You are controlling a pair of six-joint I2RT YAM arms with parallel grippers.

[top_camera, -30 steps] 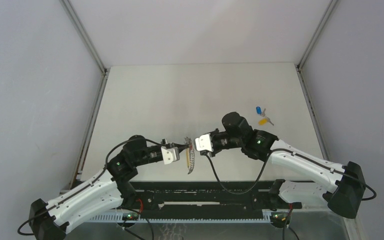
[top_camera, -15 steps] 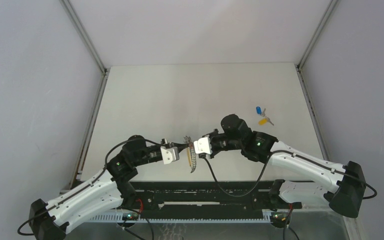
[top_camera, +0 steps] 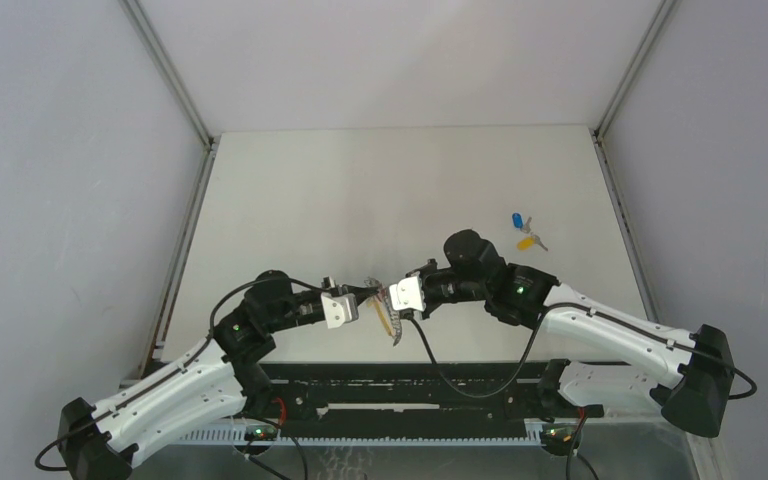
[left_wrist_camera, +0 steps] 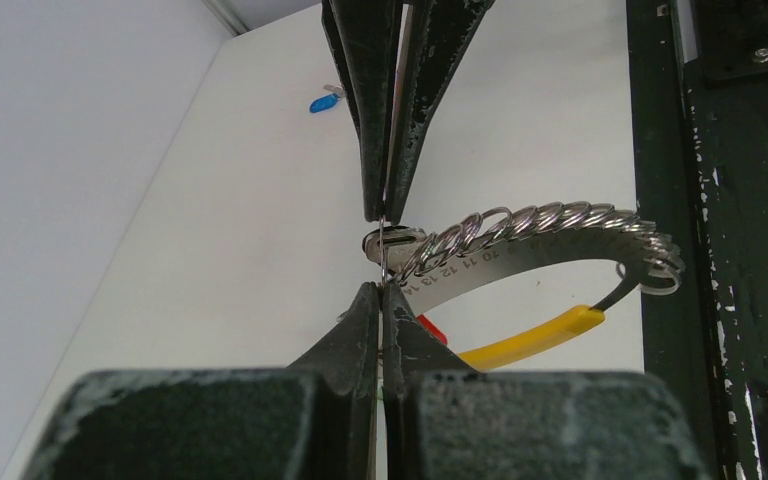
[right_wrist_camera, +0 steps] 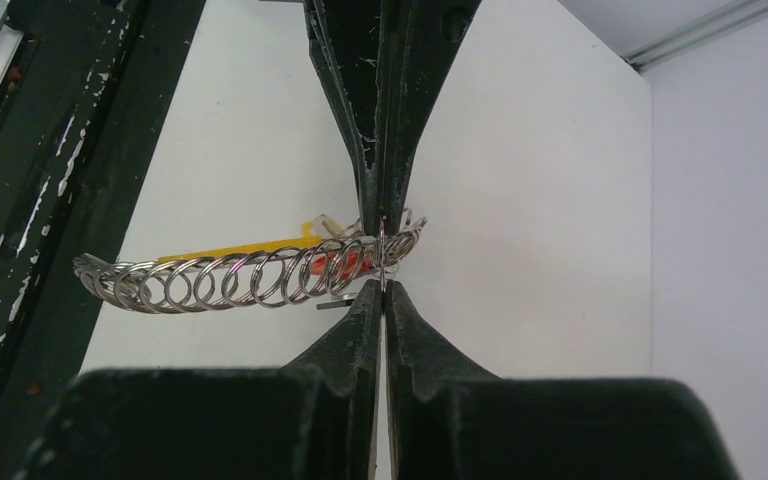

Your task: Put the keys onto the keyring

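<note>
Keyring (top_camera: 393,322): coil of steel loops with a yellow strip, held over the near part of the table (top_camera: 360,200). Left gripper (top_camera: 367,292) and right gripper (top_camera: 386,294) are both clamped tight on one end loop, tip to tip. The hanging tail has swung rightward since earlier. The keys (top_camera: 525,232) lie unmoved, close together at far right. A red piece (right_wrist_camera: 335,265) is mostly hidden behind the coils.
</note>
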